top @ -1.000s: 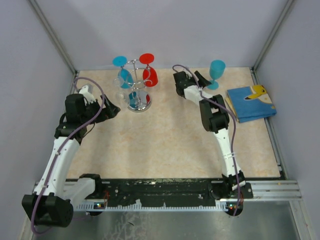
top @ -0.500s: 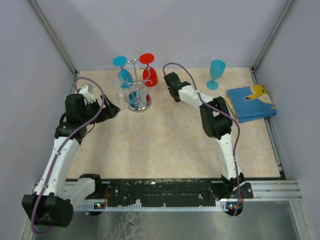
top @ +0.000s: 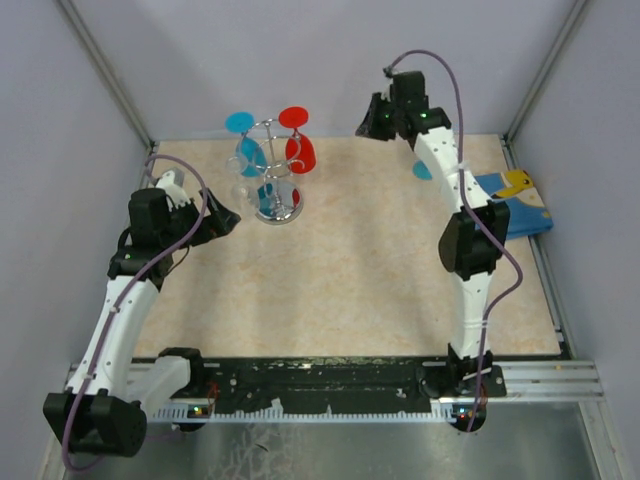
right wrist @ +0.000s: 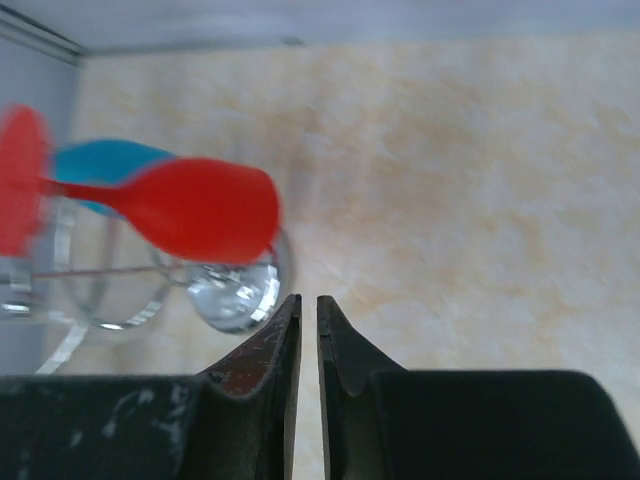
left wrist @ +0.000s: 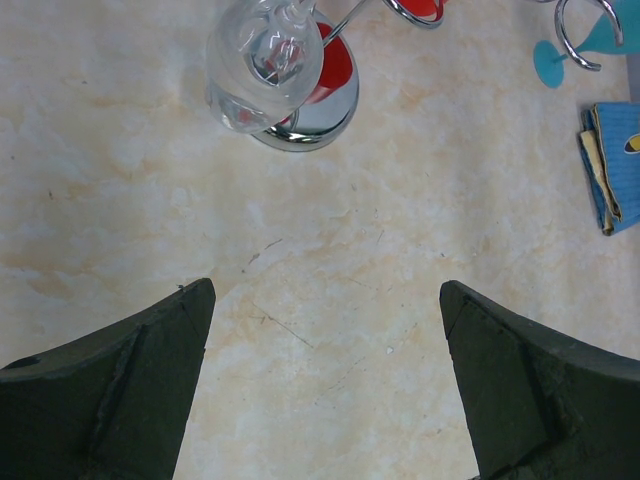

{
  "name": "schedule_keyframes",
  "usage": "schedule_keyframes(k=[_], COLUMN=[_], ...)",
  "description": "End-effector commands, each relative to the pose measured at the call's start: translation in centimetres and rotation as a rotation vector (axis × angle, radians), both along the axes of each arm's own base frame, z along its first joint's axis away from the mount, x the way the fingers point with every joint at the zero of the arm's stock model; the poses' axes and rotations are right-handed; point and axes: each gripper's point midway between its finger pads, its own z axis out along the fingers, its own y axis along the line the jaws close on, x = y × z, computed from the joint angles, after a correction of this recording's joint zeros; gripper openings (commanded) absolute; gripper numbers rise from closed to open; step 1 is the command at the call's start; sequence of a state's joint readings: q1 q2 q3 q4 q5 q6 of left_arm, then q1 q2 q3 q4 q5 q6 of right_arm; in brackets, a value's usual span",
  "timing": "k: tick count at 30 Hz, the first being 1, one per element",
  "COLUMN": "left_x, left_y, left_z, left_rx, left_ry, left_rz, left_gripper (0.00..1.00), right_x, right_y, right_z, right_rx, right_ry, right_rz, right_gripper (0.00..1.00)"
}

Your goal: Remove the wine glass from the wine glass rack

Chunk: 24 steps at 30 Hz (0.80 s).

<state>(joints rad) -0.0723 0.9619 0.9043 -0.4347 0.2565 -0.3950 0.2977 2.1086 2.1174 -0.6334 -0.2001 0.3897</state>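
The wine glass rack (top: 281,205), shiny wire on a round chrome base (left wrist: 335,105), stands at the back left of the table. From its arms hang a red wine glass (top: 299,151) and a blue wine glass (top: 246,152) upside down. A clear glass (left wrist: 264,58) hangs low on the side facing my left gripper. That left gripper (top: 225,218) hovers just left of the rack, open and empty (left wrist: 325,300). My right gripper (top: 372,120) is raised high to the right of the rack. Its jaws are nearly together with nothing between them (right wrist: 308,300), and the red glass (right wrist: 200,210) shows blurred ahead of it.
A teal wine glass (top: 422,170) stands upright on the table at the back right, mostly hidden behind my right arm. A folded blue and yellow cloth (top: 515,195) lies by the right wall. Grey walls close in the back and sides.
My right gripper left the teal glass, swung left towards the rack, then rose high near the back wall; its jaws closed. The left arm stayed put.
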Motion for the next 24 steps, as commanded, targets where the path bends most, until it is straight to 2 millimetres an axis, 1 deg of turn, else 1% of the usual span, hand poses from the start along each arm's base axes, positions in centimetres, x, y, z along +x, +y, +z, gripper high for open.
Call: schedule_keyframes(k=[1, 2, 4, 8, 11, 12, 17, 20, 24], left_x=[0.0, 0.1, 0.1, 0.1, 0.3, 0.3, 0.5, 0.5, 0.5], left_y=[-0.5, -0.5, -0.5, -0.5, -0.4, -0.4, -0.5, -0.4, -0.2], left_z=[1.3, 1.3, 1.4, 1.6, 1.7, 1.7, 1.4, 1.2, 1.3], left_rx=[-0.024, -0.025, -0.028, -0.026, -0.018, -0.019, -0.022, -0.020, -0.009], left_ry=[-0.036, -0.036, -0.038, -0.044, -0.047, -0.048, -0.037, -0.034, -0.035], left_rz=[-0.021, -0.017, -0.018, -0.016, -0.012, -0.014, -0.018, -0.014, -0.008], left_gripper=[1.00, 1.00, 1.00, 1.00, 1.00, 1.00, 1.00, 1.00, 1.00], right_x=[0.5, 1.0, 1.4, 1.7, 1.8, 1.9, 2.2, 2.3, 2.3], right_y=[4.8, 5.3, 6.3, 7.5, 8.1, 8.3, 9.2, 10.0, 11.4], right_z=[9.1, 10.0, 11.2, 10.9, 11.2, 11.0, 10.6, 10.3, 10.3], right_rx=[0.381, 0.421, 0.521, 0.614, 0.607, 0.613, 0.643, 0.659, 0.681], right_ry=[-0.045, -0.052, -0.048, -0.049, -0.070, -0.066, -0.060, -0.058, -0.072], right_rz=[0.225, 0.249, 0.306, 0.364, 0.377, 0.380, 0.390, 0.401, 0.426], right_gripper=[0.14, 0.17, 0.20, 0.35, 0.43, 0.46, 0.49, 0.49, 0.48])
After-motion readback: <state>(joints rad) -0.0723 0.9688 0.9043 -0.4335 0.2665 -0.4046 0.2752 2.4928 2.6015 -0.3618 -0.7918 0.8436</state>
